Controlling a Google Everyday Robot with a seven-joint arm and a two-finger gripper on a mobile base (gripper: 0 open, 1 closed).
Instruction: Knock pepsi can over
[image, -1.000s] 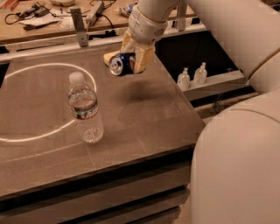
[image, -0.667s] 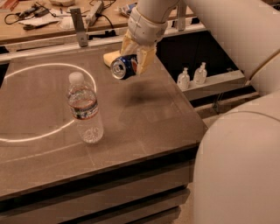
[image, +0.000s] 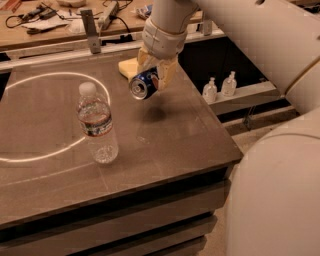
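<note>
I read gripper (image: 151, 79) upper centre, clamped on pepsi can (image: 142, 86) | can tipped sideways above table (image: 180, 135) | tilt readies toppling, I judge.

From my seat, the beige two-finger gripper (image: 151, 76) hangs over the far part of the brown table (image: 190, 135), clamped on the tilted dark-blue metal pepsi can (image: 143, 85). Its fingers (image: 168, 74) cover the can's rear half, and I cannot read the logo. The pale yellow block (image: 128, 66) behind is partly hidden by gripper and can; what it is, I cannot tell. The white arm (image: 240, 30) runs out past the top edge, and the robot's pale body (image: 280, 190) is cut off right and below. The table's left side and the white ring (image: 50, 74) on it leave the frame. The small clear bottles (image: 210, 91) on the low shelf are too small to read. The cluttered wooden bench (image: 50, 35) is cropped at the top.
</note>
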